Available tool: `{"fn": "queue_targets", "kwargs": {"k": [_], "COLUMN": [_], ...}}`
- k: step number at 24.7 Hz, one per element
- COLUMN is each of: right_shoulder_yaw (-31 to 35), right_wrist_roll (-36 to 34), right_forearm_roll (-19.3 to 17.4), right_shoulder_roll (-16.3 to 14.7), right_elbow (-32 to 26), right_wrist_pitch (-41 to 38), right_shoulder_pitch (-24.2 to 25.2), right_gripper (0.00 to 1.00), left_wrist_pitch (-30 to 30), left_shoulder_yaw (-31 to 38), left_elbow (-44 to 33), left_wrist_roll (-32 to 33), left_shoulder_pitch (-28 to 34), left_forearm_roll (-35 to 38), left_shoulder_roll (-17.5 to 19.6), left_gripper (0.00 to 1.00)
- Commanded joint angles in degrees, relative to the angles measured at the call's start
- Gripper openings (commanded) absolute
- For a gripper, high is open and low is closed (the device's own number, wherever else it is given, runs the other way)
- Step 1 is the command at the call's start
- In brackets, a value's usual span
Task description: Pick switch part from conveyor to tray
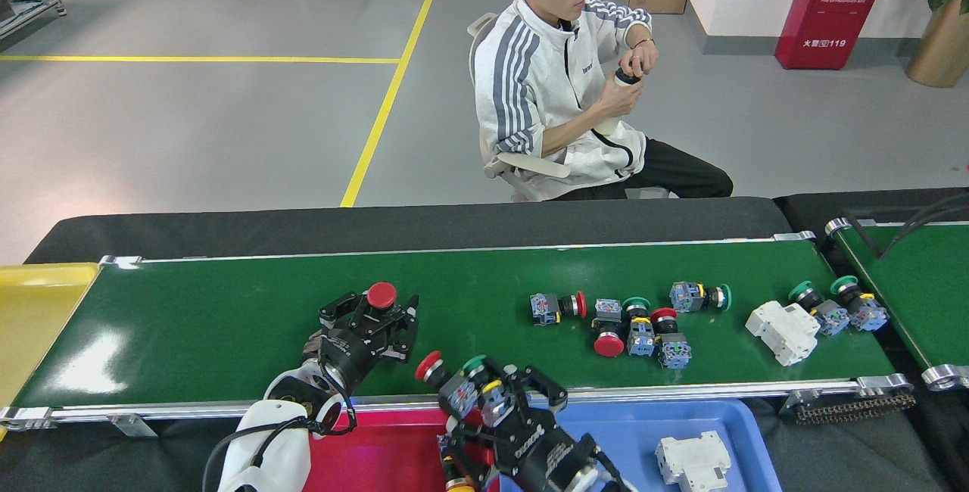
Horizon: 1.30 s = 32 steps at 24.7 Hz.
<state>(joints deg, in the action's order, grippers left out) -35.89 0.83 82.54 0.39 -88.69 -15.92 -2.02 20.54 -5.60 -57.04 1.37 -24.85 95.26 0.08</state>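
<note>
The red-capped switch part point(381, 297) sits upright on the conveyor point(212, 318), between the black fingers point(338, 305) of my left gripper point(369, 316), which has narrowed around its body; I cannot tell whether the pads press it. My right gripper point(484, 395) is at the conveyor's near rail, clamped on two switch parts point(458, 386), one red-capped and one green-capped, lifted just above the rail. Below the rail lie the red tray point(378, 446) and the blue tray point(628, 431), the latter holding a white breaker point(693, 462). Further right on the conveyor lies a loose cluster of switches point(632, 322) and another white breaker point(783, 329).
</note>
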Motion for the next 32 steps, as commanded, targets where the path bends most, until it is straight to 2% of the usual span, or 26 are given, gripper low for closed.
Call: {"fn": "queue_targets", "kwargs": {"k": [1, 4, 7, 9, 11, 13, 15, 16, 19, 22, 23, 25, 26, 32], "right_shoulder_yaw": [-1.12, -1.03, -0.59, 0.73, 7.15, 16.45, 22.88, 24.46, 27.98, 28.24, 28.24, 27.89, 27.71, 22.26], "right_wrist_roll": [-0.48, -0.48, -0.48, -0.56, -1.00, -2.67, -5.40, -6.19, -8.12, -8.21, -8.12, -7.95, -7.60, -4.26], "right_forearm_roll": [0.08, 0.08, -0.36, -0.53, -0.62, -0.62, -0.62, -0.62, -0.62, -0.62, -0.62, -0.27, -0.09, 3.07], "right_shoulder_roll": [0.13, 0.05, 0.40, 0.05, -0.74, 1.10, 5.23, 5.85, 5.94, 5.58, 5.50, 5.41, 5.41, 5.85], "right_elbow": [-1.14, -1.23, -1.84, -4.57, -7.73, -9.40, -9.93, -9.93, -10.19, -10.02, -10.02, -9.93, -9.75, -6.15], "right_wrist_pitch": [-1.22, -1.49, -1.22, -0.87, -0.87, 0.36, 5.19, 7.04, 15.56, 20.92, 21.28, 21.45, 21.45, 21.63], "right_shoulder_pitch": [-0.35, -0.35, -0.44, 0.09, 2.99, 8.17, 12.48, 13.54, 15.56, 15.73, 15.73, 15.38, 15.03, 9.84], "right_gripper": [0.99, 0.99, 0.99, 0.99, 0.99, 0.99, 0.99, 0.99, 0.99, 0.99, 0.99, 0.99, 0.98, 0.98], "left_wrist_pitch": [-0.15, 0.38, 2.40, 3.90, 5.22, 6.97, 10.14, 11.37, 14.44, 16.46, 16.64, 16.55, 16.64, 16.20], "left_shoulder_yaw": [0.33, 1.03, 2.70, 4.02, 5.69, 7.53, 10.26, 11.31, 12.19, 10.79, 9.82, 8.15, 8.06, 9.29], "left_elbow": [-0.79, -3.86, -8.43, -11.78, -15.47, -20.65, -26.89, -29.53, -39.90, -43.59, -43.51, -43.42, -43.33, -43.24], "left_wrist_roll": [-0.66, -0.14, 0.39, 0.92, 1.18, 1.18, 1.18, 1.18, 1.18, 1.18, 1.18, 0.92, 0.74, 0.83], "left_shoulder_pitch": [-1.16, -0.37, 2.53, 5.43, 9.38, 14.04, 19.49, 21.60, 31.09, 37.24, 37.68, 37.51, 37.33, 36.10], "left_forearm_roll": [-0.51, -3.23, -6.84, -9.21, -10.80, -11.50, -12.47, -12.47, -12.38, -11.41, -10.80, -9.83, -9.92, -10.27], "left_shoulder_roll": [0.44, 1.06, 4.75, 6.69, 8.44, 9.67, 10.03, 9.94, 9.76, 9.67, 9.41, 8.62, 8.27, 6.51], "left_gripper": [0.06, 0.06, 0.06, 0.06, 0.06, 0.06, 0.06, 0.06, 0.06, 0.12, 0.18, 0.64, 1.00, 1.00]}}
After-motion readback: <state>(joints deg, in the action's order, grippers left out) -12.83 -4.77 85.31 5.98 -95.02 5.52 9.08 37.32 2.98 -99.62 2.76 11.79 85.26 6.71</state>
